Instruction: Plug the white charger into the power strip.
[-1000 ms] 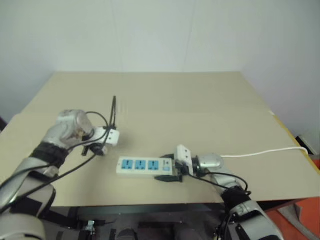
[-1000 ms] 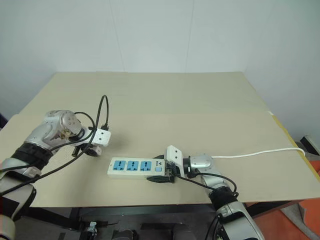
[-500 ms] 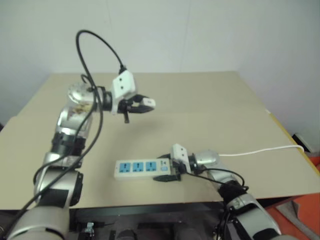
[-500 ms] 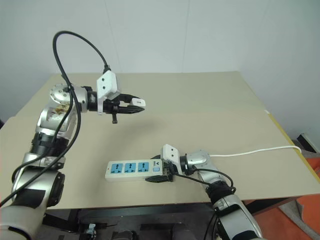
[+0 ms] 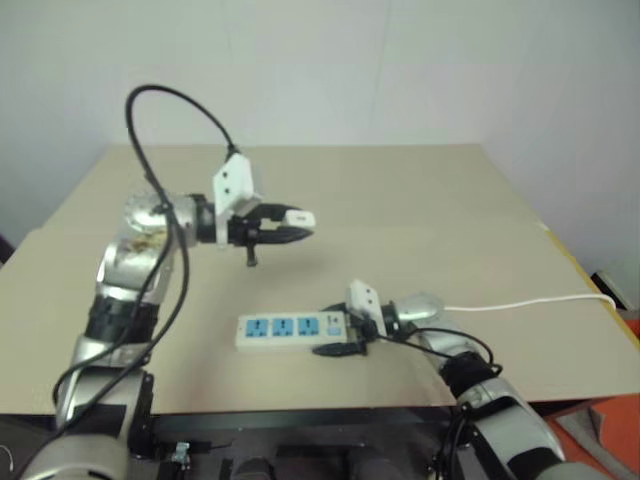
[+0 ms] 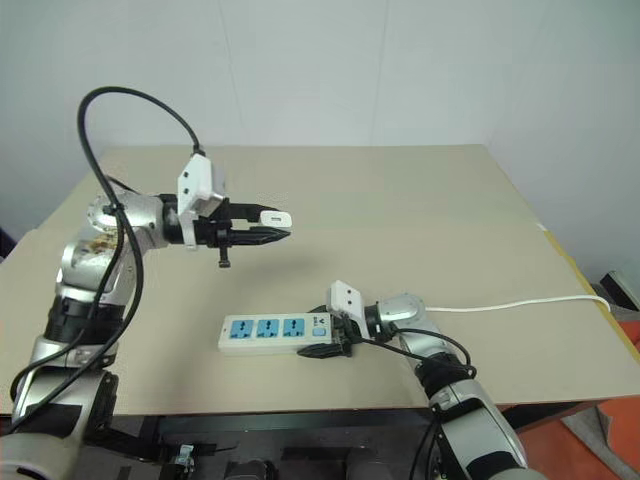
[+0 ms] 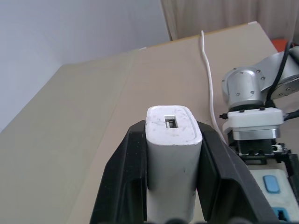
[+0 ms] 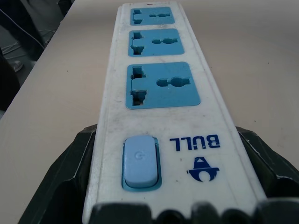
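One white charger (image 7: 173, 154) in the left pincer (image 6: 268, 228); one three-socket power strip (image 8: 161, 100) in the right pincer (image 6: 322, 343).

One white charger (image 6: 275, 217), one power strip (image 6: 276, 333) with three blue sockets (image 8: 158, 85), one table (image 6: 400, 210)

Your left gripper (image 6: 262, 234) is held up high. Its arm bends at the elbow and the wrist turns so the black fingers (image 7: 122, 186) point sideways toward your right side, almost level. Those fingers are squeezed tight on the white charger (image 7: 173, 154), one on each side of it. Your right gripper (image 6: 322, 350) sits low and points toward your left side. Its two fingers (image 8: 70, 172) clamp the switch end of the power strip (image 8: 156, 98).
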`<state>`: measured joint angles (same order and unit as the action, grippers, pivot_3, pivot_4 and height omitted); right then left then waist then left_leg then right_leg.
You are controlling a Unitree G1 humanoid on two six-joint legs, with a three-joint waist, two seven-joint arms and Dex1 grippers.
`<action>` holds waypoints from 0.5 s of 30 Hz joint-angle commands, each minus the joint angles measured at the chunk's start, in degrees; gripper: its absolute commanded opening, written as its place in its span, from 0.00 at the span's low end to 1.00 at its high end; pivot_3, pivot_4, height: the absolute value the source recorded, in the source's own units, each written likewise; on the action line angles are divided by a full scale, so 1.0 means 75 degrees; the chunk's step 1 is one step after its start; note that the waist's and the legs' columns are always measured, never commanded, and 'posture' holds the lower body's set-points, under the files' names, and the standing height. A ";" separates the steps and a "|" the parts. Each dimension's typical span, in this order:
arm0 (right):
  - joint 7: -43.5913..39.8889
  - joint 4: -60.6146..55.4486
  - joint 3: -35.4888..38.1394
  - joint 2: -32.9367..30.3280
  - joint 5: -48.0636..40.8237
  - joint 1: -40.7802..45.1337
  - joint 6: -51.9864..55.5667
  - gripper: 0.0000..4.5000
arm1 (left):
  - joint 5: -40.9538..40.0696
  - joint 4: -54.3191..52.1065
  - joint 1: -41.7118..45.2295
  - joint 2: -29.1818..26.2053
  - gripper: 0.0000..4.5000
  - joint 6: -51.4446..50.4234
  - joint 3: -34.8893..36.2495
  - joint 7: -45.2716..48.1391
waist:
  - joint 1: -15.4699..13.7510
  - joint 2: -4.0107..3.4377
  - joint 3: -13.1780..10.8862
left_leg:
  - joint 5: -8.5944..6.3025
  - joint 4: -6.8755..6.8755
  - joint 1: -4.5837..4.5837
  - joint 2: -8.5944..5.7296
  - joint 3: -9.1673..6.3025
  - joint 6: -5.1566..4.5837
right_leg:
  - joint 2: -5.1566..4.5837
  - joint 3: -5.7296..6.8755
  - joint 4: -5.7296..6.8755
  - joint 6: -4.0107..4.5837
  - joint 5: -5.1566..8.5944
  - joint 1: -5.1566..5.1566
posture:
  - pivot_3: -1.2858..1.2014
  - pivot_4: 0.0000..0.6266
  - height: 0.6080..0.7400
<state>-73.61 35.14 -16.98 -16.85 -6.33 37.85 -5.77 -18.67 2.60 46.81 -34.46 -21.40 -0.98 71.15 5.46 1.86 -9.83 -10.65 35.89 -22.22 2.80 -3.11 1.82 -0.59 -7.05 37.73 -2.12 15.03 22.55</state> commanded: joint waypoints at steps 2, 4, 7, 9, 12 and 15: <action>0.0246 0.0340 0.0016 -0.0166 0.0306 0.0003 0.0012 0.76 | -0.0665 -0.0886 -0.0435 0.0101 0.22 -0.0009 0.0375 -0.0277 | 0.0003 -0.0001 0.0001 | 0.0000 0.0000 0.0004 0.0000 0.0000 0.0000 | 0.0000 0.0000 -0.0001 -0.0001 0.0000 -0.0004 | 0.52 0.24 1.00; 0.0292 0.0381 -0.0008 -0.0184 0.0352 -0.0003 -0.0025 0.76 | -0.0866 -0.1135 -0.0772 0.0220 0.22 0.0192 0.0435 -0.0299 | 0.0008 -0.0003 0.0002 | 0.0000 -0.0003 0.0015 0.0000 0.0004 0.0000 | -0.0001 -0.0003 -0.0004 0.0000 0.0000 -0.0014 | 0.52 0.24 1.00; 0.0315 0.0358 -0.0023 -0.0198 0.0359 -0.0007 -0.0049 0.76 | -0.1083 -0.1549 -0.1416 0.0211 0.22 0.0225 0.0351 -0.0184 | 0.0008 -0.0003 0.0002 | 0.0000 -0.0002 0.0020 0.0001 0.0003 0.0000 | -0.0001 -0.0002 -0.0003 0.0000 -0.0001 -0.0019 | 0.52 0.24 1.00; 0.0326 0.0360 -0.0036 -0.0203 0.0369 -0.0016 -0.0077 0.76 | -0.1058 -0.1792 -0.1830 0.0167 0.22 0.0277 0.0219 -0.0155 | 0.0010 -0.0003 0.0002 | 0.0000 -0.0002 0.0023 0.0001 0.0003 0.0000 | -0.0001 -0.0003 -0.0004 0.0000 0.0000 -0.0021 | 0.52 0.24 1.00; 0.0332 0.0369 -0.0095 -0.0219 0.0452 -0.0042 -0.0161 0.76 | -0.1114 -0.1908 -0.2267 0.0126 0.22 0.0312 0.0122 -0.0033 | 0.0003 -0.0003 0.0002 | 0.0000 -0.0002 0.0024 0.0001 0.0003 0.0000 | -0.0001 -0.0002 -0.0007 0.0000 0.0000 -0.0023 | 0.52 0.24 1.00; 0.0270 0.0340 -0.0160 -0.0229 0.0489 -0.0075 -0.0205 0.76 | -0.1110 -0.1852 -0.2466 0.0114 0.22 0.0288 0.0082 -0.0112 | 0.0001 -0.0003 0.0002 | 0.0000 -0.0002 0.0024 0.0001 0.0002 0.0000 | -0.0001 -0.0001 -0.0007 0.0000 0.0000 -0.0024 | 0.52 0.24 1.00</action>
<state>-72.54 36.20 -17.31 -16.96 -5.75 38.02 -7.73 -26.02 -9.69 28.00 -33.09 -20.04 -0.59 70.55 5.47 1.83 -9.82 -10.65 35.87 -22.04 2.81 -3.09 1.82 -0.59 -7.06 37.67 -2.11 15.03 22.37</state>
